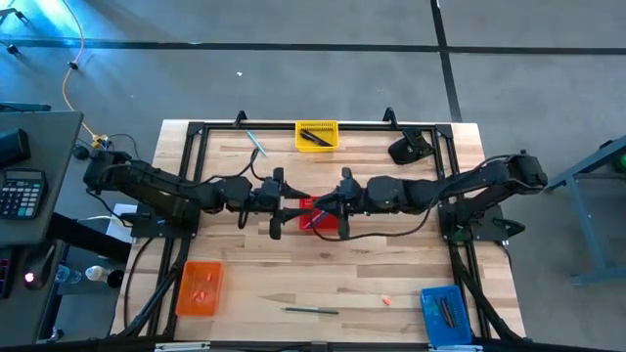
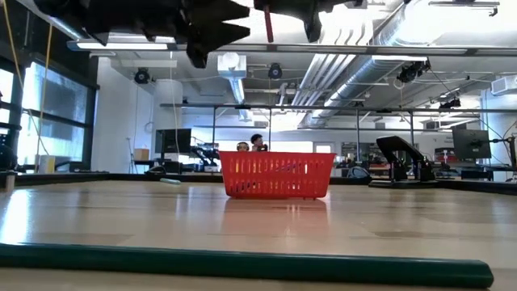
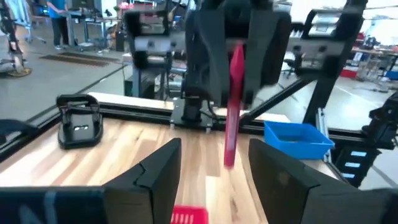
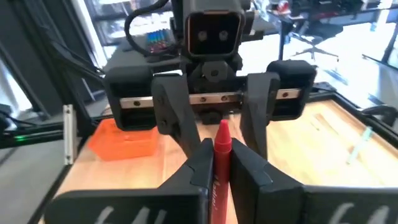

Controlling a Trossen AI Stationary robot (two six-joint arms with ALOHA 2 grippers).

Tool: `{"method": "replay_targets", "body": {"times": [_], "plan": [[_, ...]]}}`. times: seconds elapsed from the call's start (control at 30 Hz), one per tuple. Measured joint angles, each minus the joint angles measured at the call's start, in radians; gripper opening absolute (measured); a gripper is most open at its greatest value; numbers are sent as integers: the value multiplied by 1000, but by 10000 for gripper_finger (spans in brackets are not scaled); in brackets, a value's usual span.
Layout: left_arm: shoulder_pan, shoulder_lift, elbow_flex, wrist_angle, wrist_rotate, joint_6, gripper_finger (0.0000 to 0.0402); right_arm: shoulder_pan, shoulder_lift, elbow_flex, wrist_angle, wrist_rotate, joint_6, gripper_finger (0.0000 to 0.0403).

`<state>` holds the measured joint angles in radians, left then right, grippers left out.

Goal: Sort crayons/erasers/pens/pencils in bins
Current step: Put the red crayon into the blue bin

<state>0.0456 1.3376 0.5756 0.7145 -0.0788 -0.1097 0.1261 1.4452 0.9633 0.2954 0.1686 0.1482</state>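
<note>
so i'm mid handoff over the middle of the table. the right gripper (image 4: 222,163) is pinched tight on a red crayon (image 4: 221,152), which hangs upright from its fingers high above the red bin (image 1: 319,216). the left gripper (image 3: 214,171) faces it nose to nose with its fingers spread wide, one either side of the crayon and not touching it as far as i can see. so the right arm alone carries it now.

the other bins sit out at the edges: yellow bin (image 1: 316,135) at the far edge with dark sticks in it, orange bin (image 1: 200,288) at the near left corner with small bits inside, blue bin (image 1: 444,309) at the near right corner. a green pencil (image 1: 311,311) lies along the near edge, a tiny eraser (image 1: 386,301) near the blue bin, and a teal pencil (image 1: 256,143) beside the yellow one.

i think the crayon is centred over the red bin, but the overhead view is crowded, so i'm not sure. next i'd back the left arm clear, then lower the right one and let go over the bin.
</note>
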Motion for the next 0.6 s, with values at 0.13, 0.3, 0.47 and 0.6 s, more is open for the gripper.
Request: {"method": "replay_targets", "body": {"times": [0.13, 0.3, 0.47, 0.6], "plan": [[0, -1, -46, 25, 0, 5, 175, 0, 0, 35, -78, 31, 5, 18], [7, -1, -115, 105, -21, 35, 175, 13, -1, 106, -349, 46, 107, 18], [35, -1, -176, 189, -65, 25, 175, 82, -1, 201, -786, 56, 390, 18], [67, -1, -207, 220, -73, 10, 174, 190, -1, 228, -1121, -12, 755, 18]]}}
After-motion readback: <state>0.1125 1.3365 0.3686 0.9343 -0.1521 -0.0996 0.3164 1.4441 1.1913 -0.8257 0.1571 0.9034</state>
